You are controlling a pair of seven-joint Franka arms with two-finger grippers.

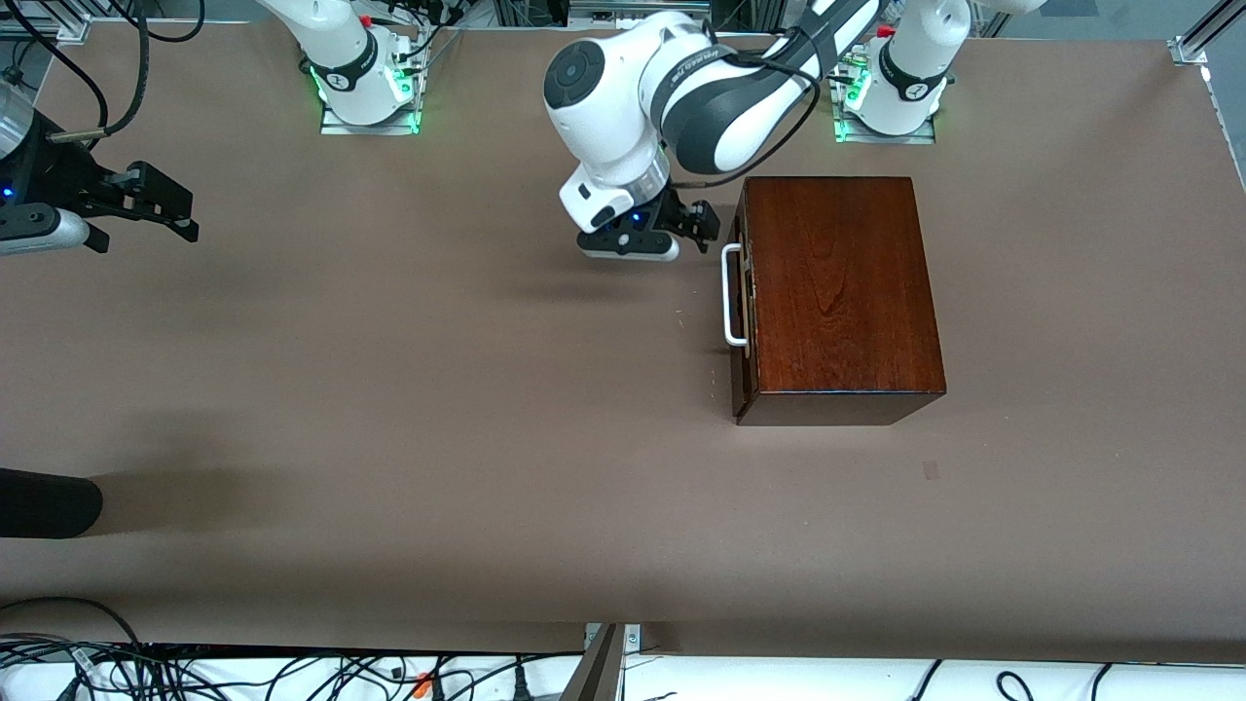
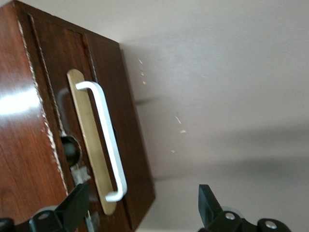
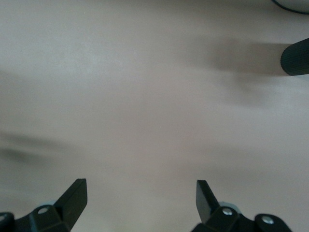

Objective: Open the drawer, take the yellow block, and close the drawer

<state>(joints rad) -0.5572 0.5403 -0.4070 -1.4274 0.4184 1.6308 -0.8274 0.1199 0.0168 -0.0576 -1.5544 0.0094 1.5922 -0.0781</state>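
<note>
The dark reddish-brown wooden box [image 1: 837,292] stands toward the left arm's end of the table. Its drawer [image 1: 744,321] sits pushed in, its front facing the right arm's end, with the white bar handle [image 1: 731,297] on it. My left gripper [image 1: 708,226] hovers open just in front of the drawer, close to the handle's end that is farther from the front camera. In the left wrist view the handle [image 2: 107,140] and its brass plate lie ahead, and nothing is between the fingers of the left gripper [image 2: 142,198]. My right gripper [image 1: 170,206] waits open over bare table [image 3: 145,96]. The yellow block is hidden.
A black rounded cylinder [image 1: 49,501] pokes in at the right arm's end of the table, nearer the front camera; the right wrist view shows the cylinder [image 3: 295,57] too. Cables [image 1: 243,672] run along the table's near edge. Both arm bases stand along the table edge farthest from the front camera.
</note>
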